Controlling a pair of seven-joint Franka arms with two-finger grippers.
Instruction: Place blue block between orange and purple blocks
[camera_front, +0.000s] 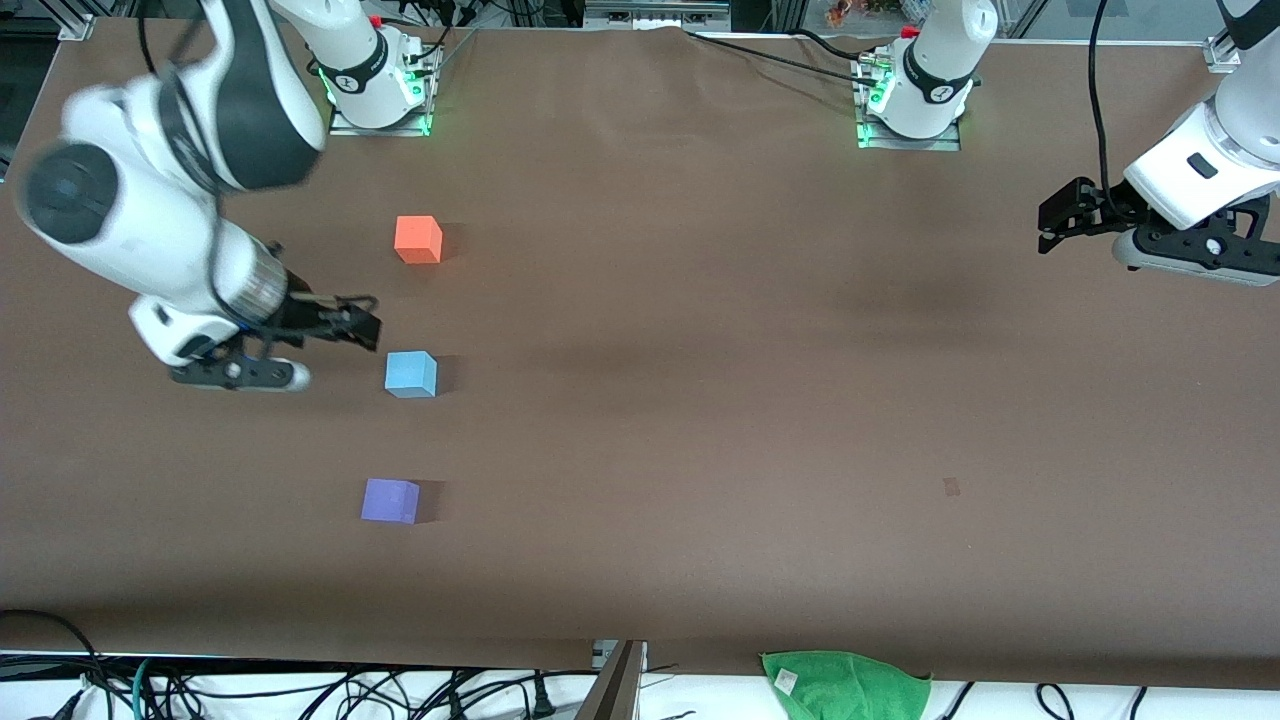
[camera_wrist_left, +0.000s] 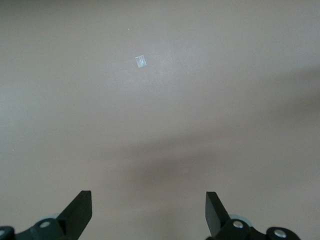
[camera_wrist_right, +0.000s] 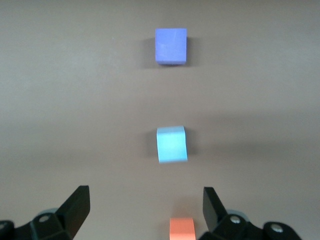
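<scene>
The table (camera_front: 700, 420) wears a matt brown cover, smooth, faintly creased; the blue block (camera_front: 411, 374), orange block (camera_front: 418, 240) and purple block (camera_front: 390, 500) look matt, foam-like; arm shells glossy white plastic; a green cloth (camera_front: 850, 684) looks fuzzy.

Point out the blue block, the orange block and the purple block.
blue block (camera_front: 410, 374): front view, top face.
orange block (camera_front: 417, 239): front view, top face.
purple block (camera_front: 389, 500): front view, top face.

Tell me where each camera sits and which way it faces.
Front view: high across the table, facing both arms; orange block, blue block, purple block in line.
Left wrist view: looks down at bare table past open left gripper.
Right wrist view: over the same three blocks, open right gripper framing them.
</scene>
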